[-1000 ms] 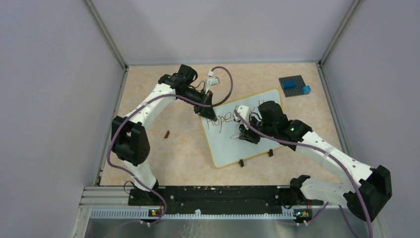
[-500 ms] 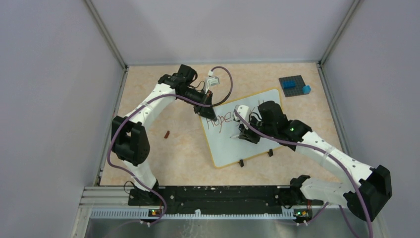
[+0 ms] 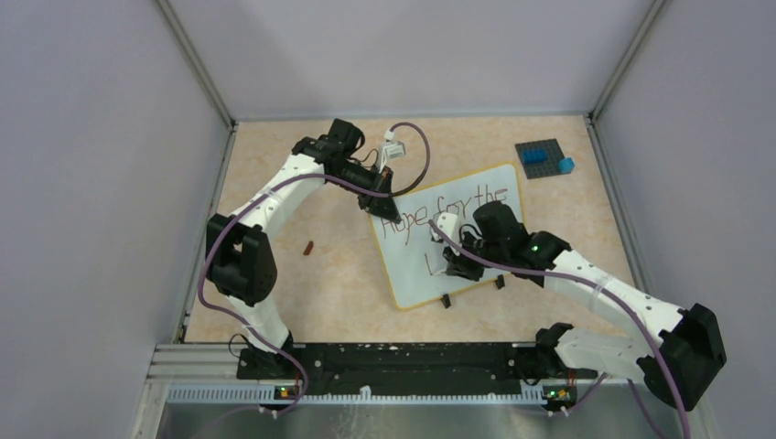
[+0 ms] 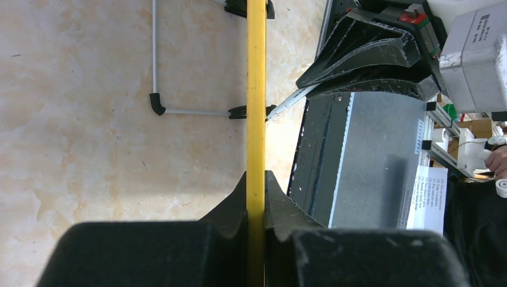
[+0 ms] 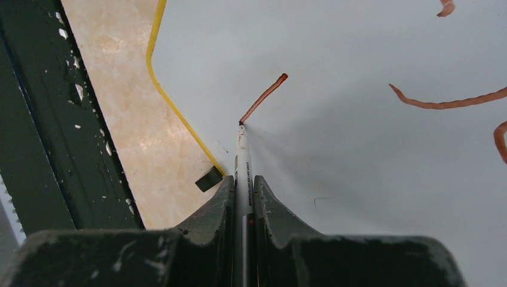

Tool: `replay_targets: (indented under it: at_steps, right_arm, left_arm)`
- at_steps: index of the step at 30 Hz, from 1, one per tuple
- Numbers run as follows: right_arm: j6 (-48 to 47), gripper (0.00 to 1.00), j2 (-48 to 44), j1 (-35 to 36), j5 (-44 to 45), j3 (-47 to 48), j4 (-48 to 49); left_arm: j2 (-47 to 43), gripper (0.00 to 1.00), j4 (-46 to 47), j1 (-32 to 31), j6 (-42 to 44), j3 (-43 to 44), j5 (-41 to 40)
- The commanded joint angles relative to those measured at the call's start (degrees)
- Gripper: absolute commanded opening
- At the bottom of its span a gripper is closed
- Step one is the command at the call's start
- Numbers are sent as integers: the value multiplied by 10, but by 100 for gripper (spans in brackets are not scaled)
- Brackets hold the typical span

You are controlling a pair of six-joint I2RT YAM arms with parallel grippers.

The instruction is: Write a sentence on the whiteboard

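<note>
The right gripper is clenched on a marker. The marker's tip touches the whiteboard at the end of a short reddish stroke, below the sentence, which so far reads "Hope for the". The left gripper is clamped on the whiteboard's yellow rim at its far left corner.

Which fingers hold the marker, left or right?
The right fingers grip the marker, tip on the whiteboard; the left fingers clamp its yellow rim.

The top camera looks down from behind; both wrist cameras sit close on the same whiteboard.
</note>
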Motion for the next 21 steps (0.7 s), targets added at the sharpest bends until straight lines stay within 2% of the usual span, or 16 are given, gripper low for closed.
replay_targets:
  at_steps: [1,21]
  right_arm:
    - [-15,0,-10,6,25,-7,12]
    - [6,0,4,7,46,55,28]
  left_arm:
    - [-15,0,28,0,27,-6,-29]
    - [-22,0,27,0,30,-8,-31]
